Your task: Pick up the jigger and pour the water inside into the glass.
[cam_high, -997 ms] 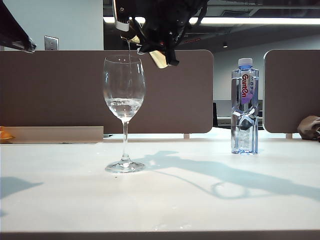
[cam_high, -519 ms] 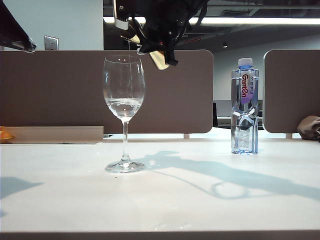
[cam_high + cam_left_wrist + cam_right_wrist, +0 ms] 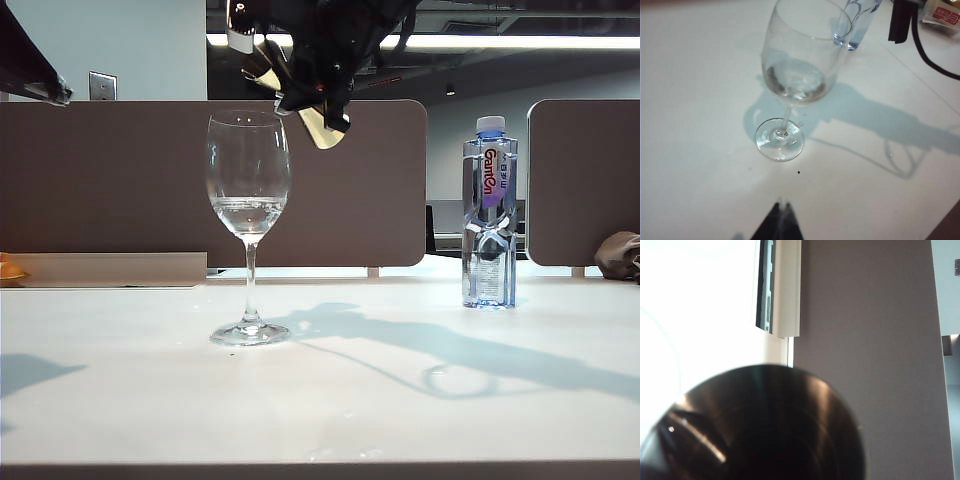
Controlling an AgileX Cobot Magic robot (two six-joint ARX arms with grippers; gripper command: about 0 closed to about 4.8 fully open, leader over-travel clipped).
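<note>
Found the right claw point(image 3: 298, 88) high above the surface point(image 3: 400, 400), up at the top of the exterior view, pinching the jigger point(image 3: 322, 127) between its black fingers. Saw the jigger lying tilted in that grip, one gold end up over the rim of the glass point(image 3: 248, 190) and the other end lower, just to the right of the bowl and clear of it. In the right wrist view, made out only a dark, rounded cone of the jigger point(image 3: 765, 430) filling the lower frame, too close and too dim to show any detail.

Noted the left claw point(image 3: 778, 225) only as a dark wedge at the edge of its own wrist view, held over the surface near the foot of the glass point(image 3: 800, 65). Saw that it was pressed together.

Found the glass standing upright on the surface, directly below the jigger, with the water point(image 3: 248, 212) pooled in the bottom of its bowl. Saw that water point(image 3: 795, 82) from above as a shallow, clear layer.

Farther out, noted a plastic bottle point(image 3: 489, 210) with a white cap standing upright, well apart from the glass on the right. Saw its base point(image 3: 857, 20) behind the glass in the left wrist view. Behind all of it, noted a brown partition point(image 3: 120, 180).
</note>
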